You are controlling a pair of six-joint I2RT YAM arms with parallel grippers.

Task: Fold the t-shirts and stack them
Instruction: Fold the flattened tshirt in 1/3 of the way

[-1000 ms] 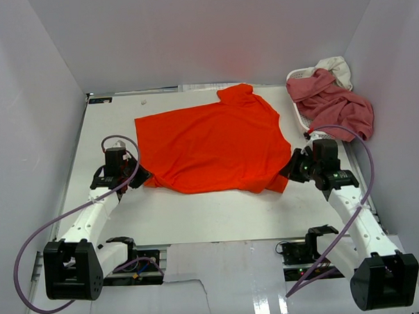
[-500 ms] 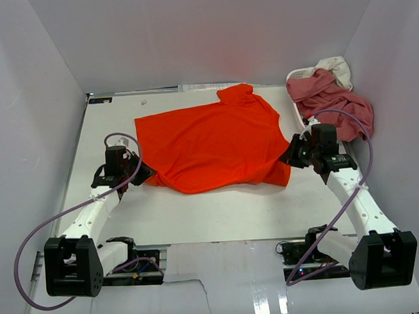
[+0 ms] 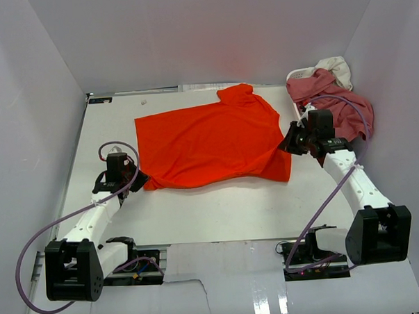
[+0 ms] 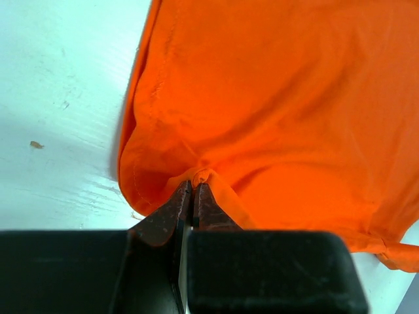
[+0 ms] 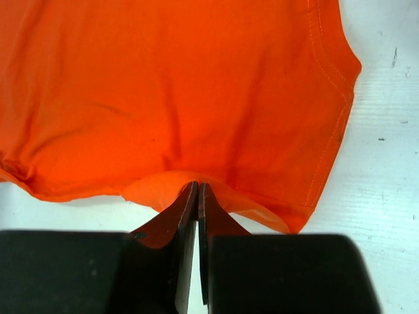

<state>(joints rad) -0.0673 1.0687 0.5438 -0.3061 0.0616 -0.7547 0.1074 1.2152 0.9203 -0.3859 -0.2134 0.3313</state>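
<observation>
From above, the orange t-shirt (image 3: 212,143) lies spread mid-frame on the counter (image 3: 198,213). The left gripper (image 3: 137,180) pinches its lower-left corner, and the right gripper (image 3: 287,144) pinches its right edge. In the left wrist view, cloth is clamped at lower centre. The right wrist view shows the same.

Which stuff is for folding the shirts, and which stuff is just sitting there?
For the job: orange shirt, pinched by the left gripper and right gripper; pink shirt; white shirt.
Just sitting there: basket under the pink and white shirts; table.
</observation>
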